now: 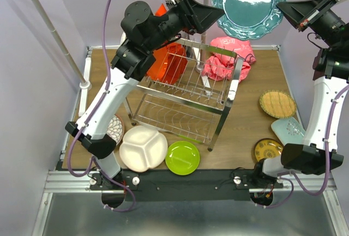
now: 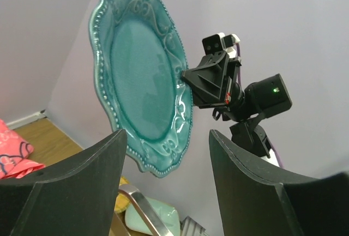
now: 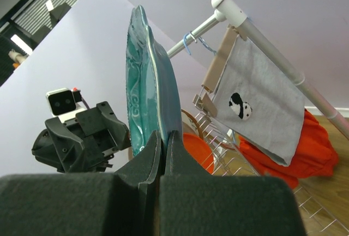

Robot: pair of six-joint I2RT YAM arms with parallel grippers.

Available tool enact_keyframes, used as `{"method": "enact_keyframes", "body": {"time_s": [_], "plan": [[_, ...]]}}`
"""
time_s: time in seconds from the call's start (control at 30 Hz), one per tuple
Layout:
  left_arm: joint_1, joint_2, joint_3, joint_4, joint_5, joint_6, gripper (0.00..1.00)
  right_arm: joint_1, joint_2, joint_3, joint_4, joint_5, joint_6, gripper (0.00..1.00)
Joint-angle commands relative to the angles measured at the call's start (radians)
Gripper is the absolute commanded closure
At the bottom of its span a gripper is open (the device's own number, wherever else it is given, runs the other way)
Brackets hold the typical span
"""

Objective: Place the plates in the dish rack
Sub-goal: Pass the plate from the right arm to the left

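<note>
My right gripper is shut on the right rim of a scalloped teal plate, holding it upright, high above the back of the table. In the right wrist view, both fingertips pinch its edge. My left gripper hangs open just left of that plate; its fingers frame the plate without touching. The steel dish rack stands mid-table with an orange plate upright in its top tier. On the table lie white divided, lime green, floral, yellow patterned, pale aqua and woven-look plates.
A pink cloth lies behind the rack's right corner. A white-poled clothes rail stands at the left and carries a grey cloth over an orange cloth. Purple walls enclose the table.
</note>
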Motion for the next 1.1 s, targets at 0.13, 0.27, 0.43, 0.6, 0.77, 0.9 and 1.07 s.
{"method": "enact_keyframes", "body": {"time_s": [0.13,0.27,0.43,0.6,0.77,0.9,1.07], "plan": [[0.012,-0.084,-0.066,-0.079,-0.115,0.05,0.29,0.007,-0.036,0.021,0.1,0.037,0.046,0.99],[0.015,-0.07,-0.054,-0.085,-0.127,0.045,0.29,0.007,-0.034,0.025,0.1,0.037,0.041,0.99],[0.018,-0.024,0.0,-0.093,-0.104,0.034,0.29,0.007,-0.037,0.017,0.102,0.032,0.041,0.99],[0.019,0.013,0.053,-0.07,-0.072,0.001,0.29,0.01,-0.044,-0.003,0.109,0.029,0.041,0.99],[0.019,0.043,0.076,-0.065,-0.076,-0.022,0.29,0.014,-0.047,-0.012,0.138,0.022,0.053,0.99],[0.018,0.063,0.087,-0.062,-0.076,-0.038,0.3,0.03,-0.056,-0.029,0.149,0.018,0.055,1.0],[0.012,0.086,0.115,-0.062,-0.072,-0.042,0.35,0.079,-0.08,-0.077,0.151,0.02,0.038,0.99]]}}
